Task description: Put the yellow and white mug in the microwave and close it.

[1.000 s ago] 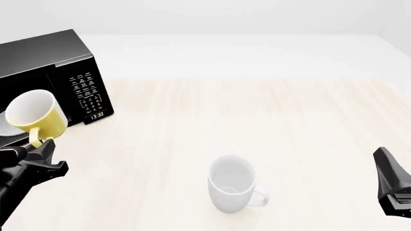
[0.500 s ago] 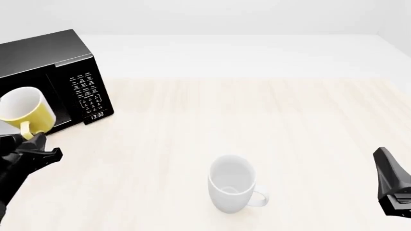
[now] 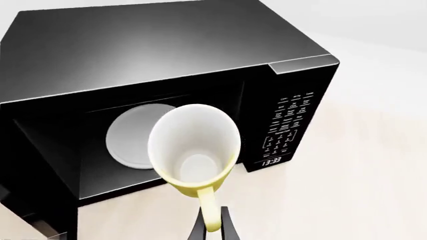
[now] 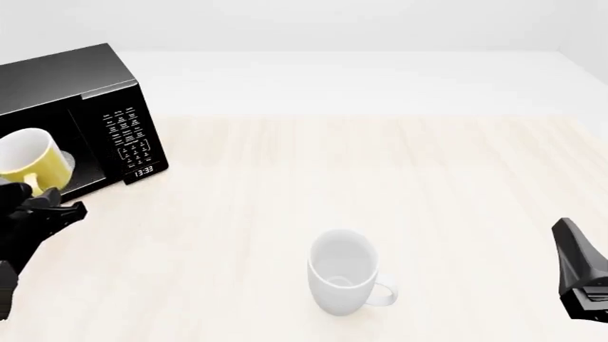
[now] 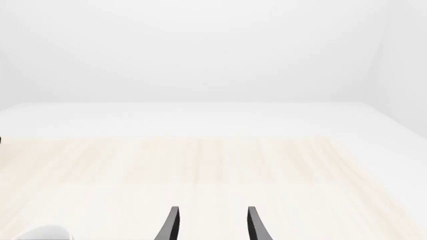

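The yellow and white mug (image 4: 31, 164) (image 3: 195, 150) hangs tilted in the air just in front of the microwave's open cavity, mouth turned toward the camera. My left gripper (image 4: 43, 198) (image 3: 213, 227) is shut on its yellow handle. The black microwave (image 4: 90, 107) (image 3: 167, 55) stands at the table's far left, door open, with a white round plate (image 3: 130, 135) inside. My right gripper (image 5: 210, 225) is open with nothing between its fingers, low at the right edge of the front view (image 4: 582, 274).
A larger all-white mug (image 4: 344, 271) stands upright on the light wood table (image 4: 380, 171) near the front middle, its handle pointing right. The microwave's keypad panel (image 4: 131, 139) shows a clock display.
My left gripper has carried the yellow and white mug leftward and further toward the microwave's opening. The right arm and the white mug have not moved.
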You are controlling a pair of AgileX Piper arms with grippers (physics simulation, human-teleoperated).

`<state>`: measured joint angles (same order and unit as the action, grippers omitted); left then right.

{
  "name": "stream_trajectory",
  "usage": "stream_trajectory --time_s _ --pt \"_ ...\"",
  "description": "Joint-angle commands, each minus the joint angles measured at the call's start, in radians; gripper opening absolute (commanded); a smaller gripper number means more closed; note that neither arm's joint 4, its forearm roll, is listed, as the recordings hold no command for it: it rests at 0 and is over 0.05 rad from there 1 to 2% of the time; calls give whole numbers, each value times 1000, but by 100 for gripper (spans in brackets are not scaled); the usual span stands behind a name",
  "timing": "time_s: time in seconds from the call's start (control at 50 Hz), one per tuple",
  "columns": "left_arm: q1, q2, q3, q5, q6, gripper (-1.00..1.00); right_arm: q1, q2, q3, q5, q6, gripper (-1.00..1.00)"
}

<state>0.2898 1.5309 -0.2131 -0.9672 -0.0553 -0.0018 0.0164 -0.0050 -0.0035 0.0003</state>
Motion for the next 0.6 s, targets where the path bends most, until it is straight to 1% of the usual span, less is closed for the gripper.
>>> stream_trajectory --time_s 0.02,0.24,0.6 --pt "39 90 -45 -25 -19 -100 1 -1 1 0 0 100" --pt "67 128 -78 -24 -12 -100 1 -1 1 0 0 100" --pt "87 196 -122 -30 -20 -100 2 -1 1 0 -1 100"
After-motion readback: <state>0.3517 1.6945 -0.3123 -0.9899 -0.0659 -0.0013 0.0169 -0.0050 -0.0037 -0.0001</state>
